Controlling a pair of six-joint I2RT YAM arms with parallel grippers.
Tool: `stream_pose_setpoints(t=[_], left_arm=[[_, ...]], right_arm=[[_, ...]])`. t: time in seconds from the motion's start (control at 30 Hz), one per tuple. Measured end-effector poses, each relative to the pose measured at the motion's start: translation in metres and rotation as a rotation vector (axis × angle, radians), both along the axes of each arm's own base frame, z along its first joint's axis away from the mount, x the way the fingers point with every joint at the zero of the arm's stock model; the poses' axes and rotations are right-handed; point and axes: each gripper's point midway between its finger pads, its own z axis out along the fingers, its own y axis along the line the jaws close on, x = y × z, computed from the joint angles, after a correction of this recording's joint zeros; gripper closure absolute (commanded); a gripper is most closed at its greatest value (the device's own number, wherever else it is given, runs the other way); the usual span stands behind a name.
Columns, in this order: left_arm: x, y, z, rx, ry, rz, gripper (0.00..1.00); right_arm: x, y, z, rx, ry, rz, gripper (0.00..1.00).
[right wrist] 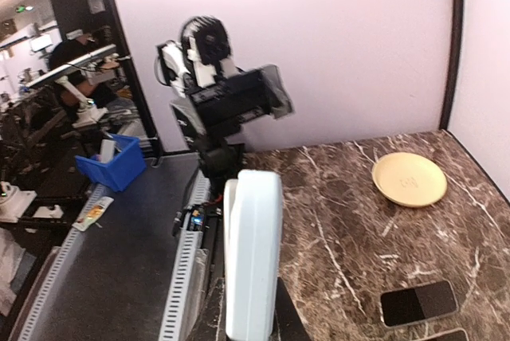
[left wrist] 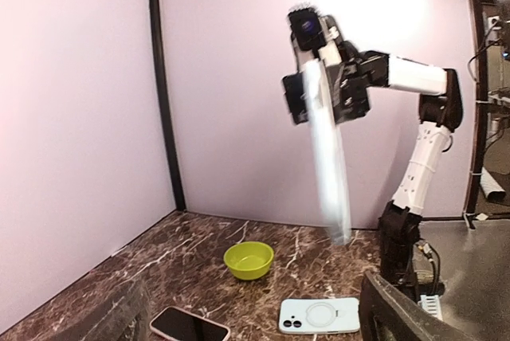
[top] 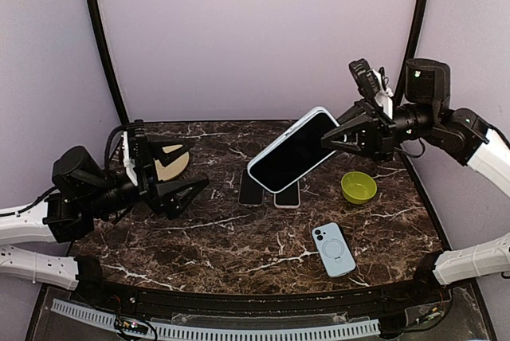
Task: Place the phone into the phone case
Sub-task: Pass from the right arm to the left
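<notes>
Phone [top: 293, 150] is up in the air over mid-table, held by the R gripper [top: 328, 140]. Jaws are closed tight on the phone's right-hand end, so it sticks out to the left, tilted, w/ the left end lower. Dark screen faces the front, pale rim all round; can't tell if that rim is a cover. R wrist cam sees it edge-on, a thick pale side betw. the fingers. L wrist cam shows only a blurred pale streak hanging off the gripper. Below its low end, two dark handsets [top: 251, 190] lie flat on the marble table [top: 239, 245], side by side, a small gap betw. them. Right of them, apart, sits a green bowl [top: 358, 187], upright. Phone case [top: 333, 249], pale blue, lies flat nearer the front, right of centre, w/ ring mark and camera cut-out showing. It is well apart from the phone and touches nothing else. Over on the left, the L gripper [top: 187, 190] hovers low, pointing toward centre, fingers [left wrist: 119, 317] spread wide w/ nothing betw. them. Tan plate [top: 171, 164] lies just behind it, on the far-left part of the table.
</notes>
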Motion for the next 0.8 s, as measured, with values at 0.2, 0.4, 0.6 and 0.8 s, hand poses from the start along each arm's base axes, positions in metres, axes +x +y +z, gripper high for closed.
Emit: stream_pose_setpoints(t=[0.2, 0.4, 0.6, 0.8], left_arm=[[0.038, -0.010, -0.049, 0.140, 0.090, 0.163, 0.08], [0.052, -0.024, -0.091, 0.255, 0.141, 0.194, 0.09], [0.048, -0.027, -0.086, 0.242, 0.116, 0.169, 0.09], [0.041, -0.031, -0.082, 0.232, 0.106, 0.120, 0.10]], right_arm=[[-0.031, -0.010, 0.037, 0.079, 0.087, 0.184, 1.00], [-0.042, -0.015, 0.060, 0.105, 0.177, 0.247, 1.00], [-0.047, -0.022, 0.070, 0.114, 0.206, 0.220, 1.00], [-0.069, -0.037, 0.090, 0.160, 0.185, 0.256, 1.00]])
